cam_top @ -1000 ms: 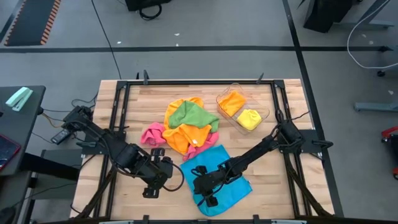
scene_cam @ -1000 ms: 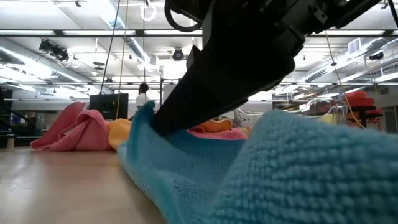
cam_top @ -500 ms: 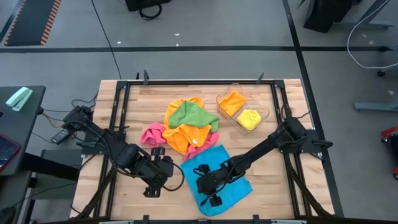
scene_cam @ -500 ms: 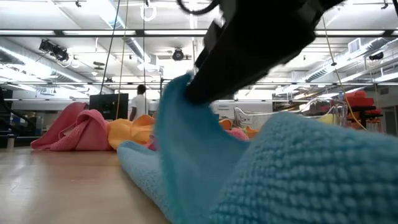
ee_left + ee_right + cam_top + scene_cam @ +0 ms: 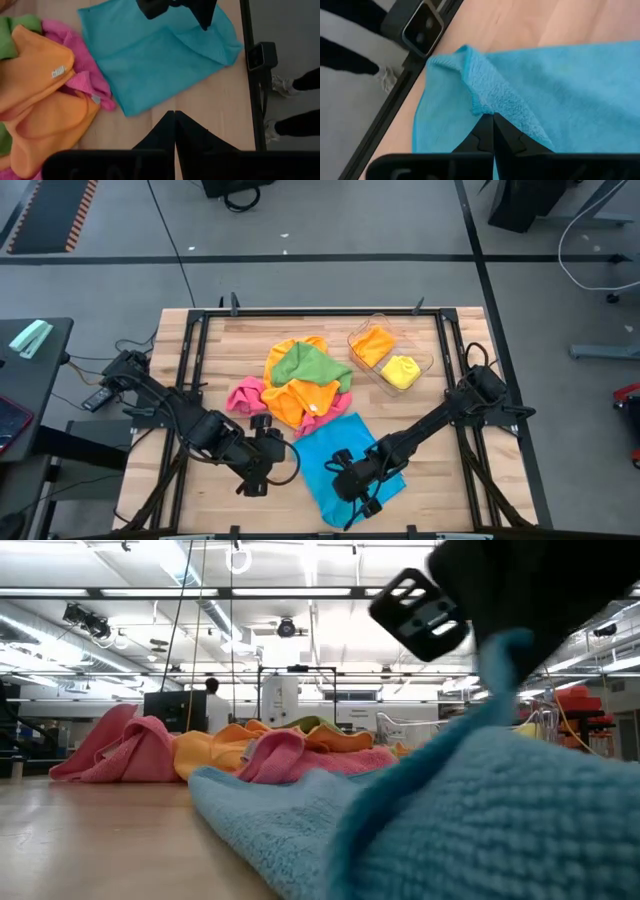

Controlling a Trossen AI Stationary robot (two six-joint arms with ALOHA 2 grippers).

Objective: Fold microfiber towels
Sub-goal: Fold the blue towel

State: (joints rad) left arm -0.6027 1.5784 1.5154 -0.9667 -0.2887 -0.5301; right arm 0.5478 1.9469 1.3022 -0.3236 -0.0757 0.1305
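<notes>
the right claw [image 5: 362, 492] had just clamped together on the blue towel [image 5: 325, 455], lifting a fold and carrying it to the right; the left claw [image 5: 262, 477] was together, empty.

A lone towel [image 5: 340, 465] lies spread on the table [image 5: 240, 345] at its near edge, right of centre. The right gripper [image 5: 362, 492] sits on its near right part; the left gripper [image 5: 268, 470] is just left of it. A towel pile [image 5: 295, 385] lies behind. A tray [image 5: 390, 358] sits far right.
</notes>
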